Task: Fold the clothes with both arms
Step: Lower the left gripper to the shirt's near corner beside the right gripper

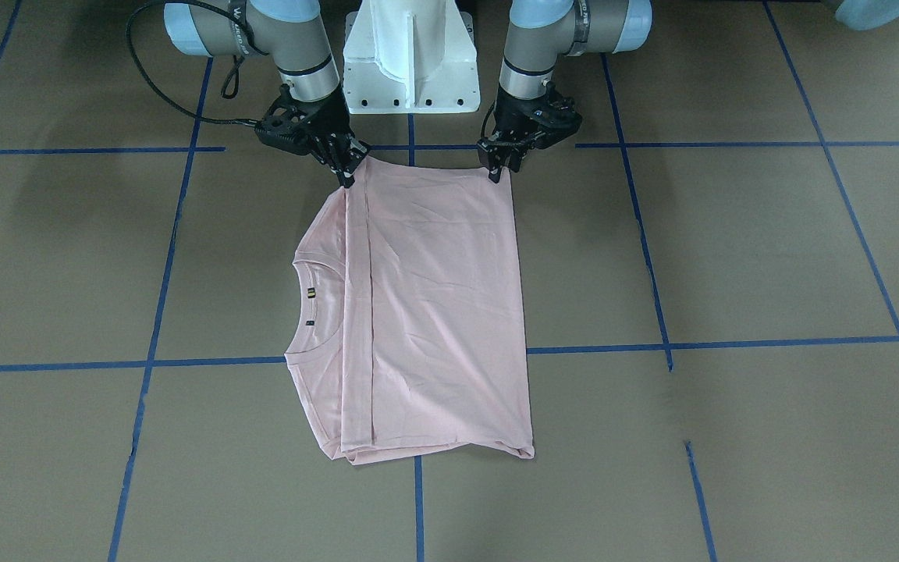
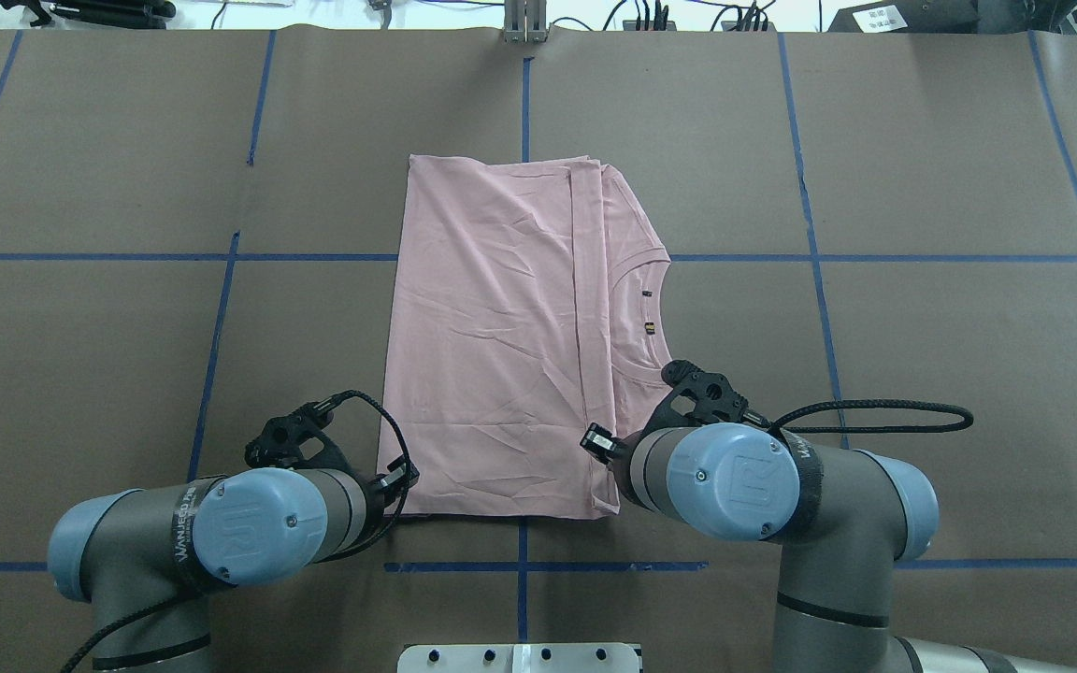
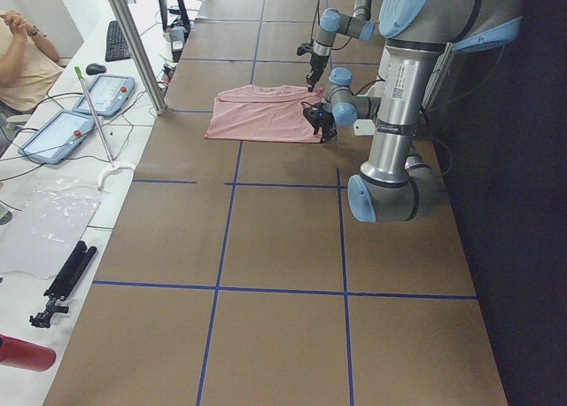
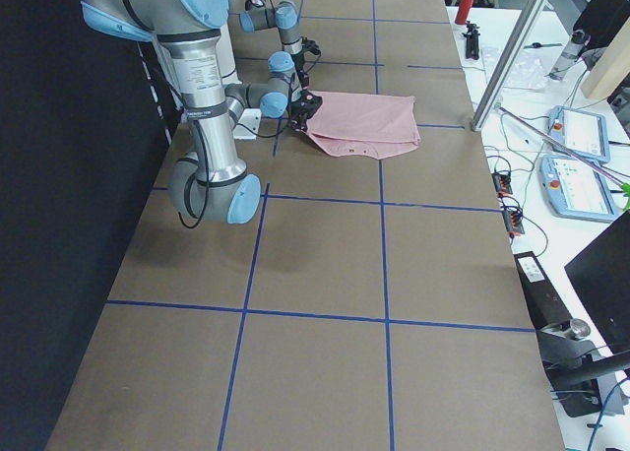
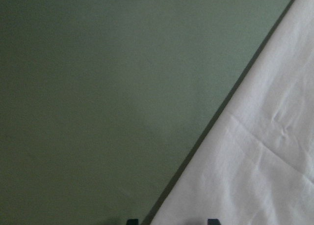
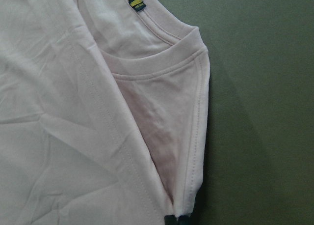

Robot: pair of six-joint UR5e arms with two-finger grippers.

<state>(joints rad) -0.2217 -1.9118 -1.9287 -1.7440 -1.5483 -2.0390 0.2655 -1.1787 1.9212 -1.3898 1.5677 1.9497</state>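
Pink jersey, soft and faintly creased, the T-shirt (image 1: 434, 297) lay flat on the brown paper-covered table (image 1: 730, 257). Its long axis ran from the near edge away to the far side, with the ribbed collar (image 6: 167, 58) on the right. The left gripper (image 1: 499, 170) stood at the near left corner, fingertips (image 5: 131, 221) apart astride the edge. The right gripper (image 1: 348, 173) seemed pinched on the near right corner.

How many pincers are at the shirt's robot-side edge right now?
2. The left pincer sits open over the plain robot-side corner of the T-shirt. The right pincer is pinched on the other robot-side corner, at the folded layers. Neither is hidden.
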